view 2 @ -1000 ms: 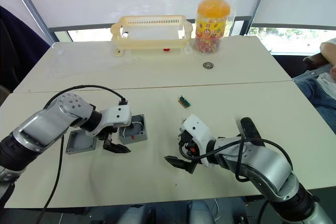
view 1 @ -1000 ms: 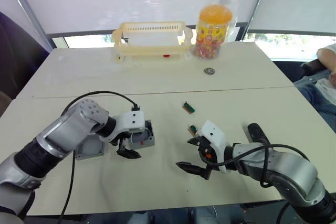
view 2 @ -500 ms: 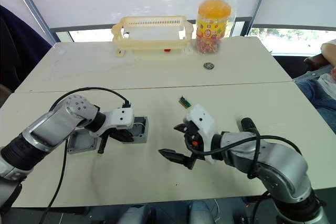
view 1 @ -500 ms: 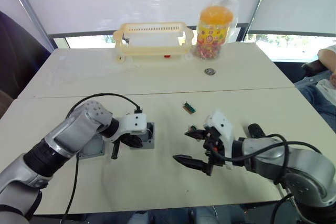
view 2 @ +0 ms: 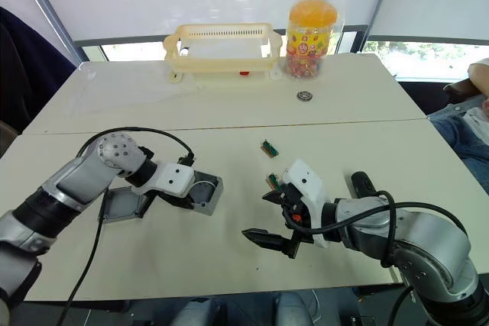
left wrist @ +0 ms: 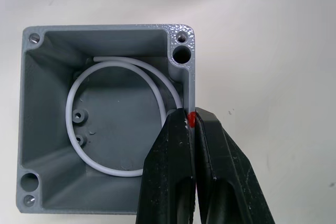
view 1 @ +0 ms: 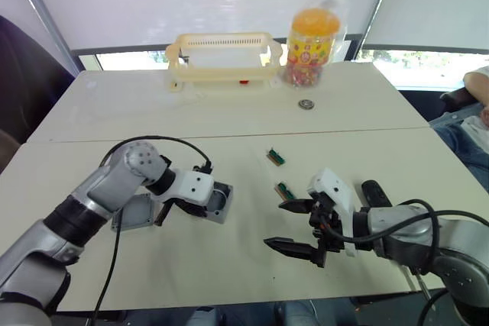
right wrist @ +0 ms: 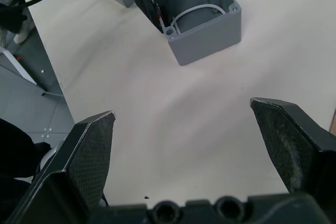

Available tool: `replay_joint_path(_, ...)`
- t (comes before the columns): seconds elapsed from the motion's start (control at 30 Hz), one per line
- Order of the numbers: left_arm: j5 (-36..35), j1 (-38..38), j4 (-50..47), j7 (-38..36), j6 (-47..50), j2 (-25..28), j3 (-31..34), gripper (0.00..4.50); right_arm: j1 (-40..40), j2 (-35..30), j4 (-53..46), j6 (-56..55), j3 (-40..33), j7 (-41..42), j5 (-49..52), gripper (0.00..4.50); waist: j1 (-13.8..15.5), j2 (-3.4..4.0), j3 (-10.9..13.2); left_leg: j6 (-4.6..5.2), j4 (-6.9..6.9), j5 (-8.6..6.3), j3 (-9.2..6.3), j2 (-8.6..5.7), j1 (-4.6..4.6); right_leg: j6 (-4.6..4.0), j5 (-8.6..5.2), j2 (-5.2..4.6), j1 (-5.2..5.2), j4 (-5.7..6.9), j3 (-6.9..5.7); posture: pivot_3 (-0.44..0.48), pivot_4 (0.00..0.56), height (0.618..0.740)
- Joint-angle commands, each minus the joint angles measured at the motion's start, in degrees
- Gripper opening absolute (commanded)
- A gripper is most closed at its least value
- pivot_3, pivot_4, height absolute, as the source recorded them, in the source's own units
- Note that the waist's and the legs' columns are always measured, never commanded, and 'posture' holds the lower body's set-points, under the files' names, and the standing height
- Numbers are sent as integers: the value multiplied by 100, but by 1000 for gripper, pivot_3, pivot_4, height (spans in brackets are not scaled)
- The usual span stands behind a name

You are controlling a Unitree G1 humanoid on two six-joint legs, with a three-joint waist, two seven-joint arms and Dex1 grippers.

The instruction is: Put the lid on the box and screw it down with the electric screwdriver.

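Currently positioning step: left claw pinched shut on one wall of the box, open side up on the worktop. Lid lies just beside the box, uncovered. Right claw gapes wide, empty, well apart from the box. Next: fetch lid, seat it squarely.

A pale beige table top, made of two boards joined along a seam, is seen across the scene. At its far edge a cream-yellow slotted plastic basket is set, and just beside it a clear plastic jar with an orange lid, wrapped in a transparent bag, is placed. A small round metal disc is laid nearby. Two small green circuit pieces are found nearer. A person's arm is seen at the table's right edge.
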Motion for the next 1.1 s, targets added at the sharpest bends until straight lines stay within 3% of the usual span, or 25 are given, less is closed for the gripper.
replay_joint_path(0.03, 74, -357, 449, -352, -727, -297, -43, 46, -71, 38, -238, -59, -52, -158, 171, 4500, 2, 0, 0, 0, 2, 0, 0, -1, -2, 0, 0, 0, 0, 0, 0, 0, 150, 740)
replay_joint_path(0.3, 295, -870, 1614, -575, -1995, -669, -427, 46, -28, 9, -340, -23, -70, -538, 435, 4500, -16, 0, 0, 1, 3, 0, -2, -1, -3, 4, 2, 0, -1, 1, 0, 0, 150, 740)
replay_joint_path(0.5, 223, -1104, 1891, -575, -2152, -785, -679, 46, 132, -31, -398, -119, -51, -709, 503, 4500, 4, -1, -1, 2, 7, 1, -4, -1, -2, 7, 4, 0, 4, 2, 0, 0, 150, 740)
replay_joint_path(0.63, 3, -1113, 1658, -575, -1913, -647, -854, 1356, 258, -83, -396, -229, -22, -708, 412, 4500, -21, -2, -1, 2, 7, 1, -4, -1, -1, 7, 4, 0, 4, 3, 0, 0, 150, 740)
replay_joint_path(0.77, -379, -1112, 1185, -575, -1251, -458, -773, 3291, 280, -159, -361, -326, 21, -634, 362, 4500, -41, -2, 0, 2, 7, 0, -4, 0, -2, 8, 4, 1, 3, 2, 0, 0, 150, 740)
replay_joint_path(0.9, -774, -1288, 592, -575, -231, -54, -252, 3291, 87, -209, -177, -422, -63, -434, 504, 4500, -44, -3, 1, 2, 7, 0, -5, 2, -1, 8, 4, 2, 2, 6, 0, 0, 150, 740)
replay_joint_path(1.1, -1371, -1067, -272, -380, 1835, 1144, 1071, 3291, -713, -253, 408, -577, -115, 279, 951, 4500, -82, 0, 2, 2, 5, 0, -3, 7, 0, 8, 3, 6, -5, 9, 2, 0, 150, 740)
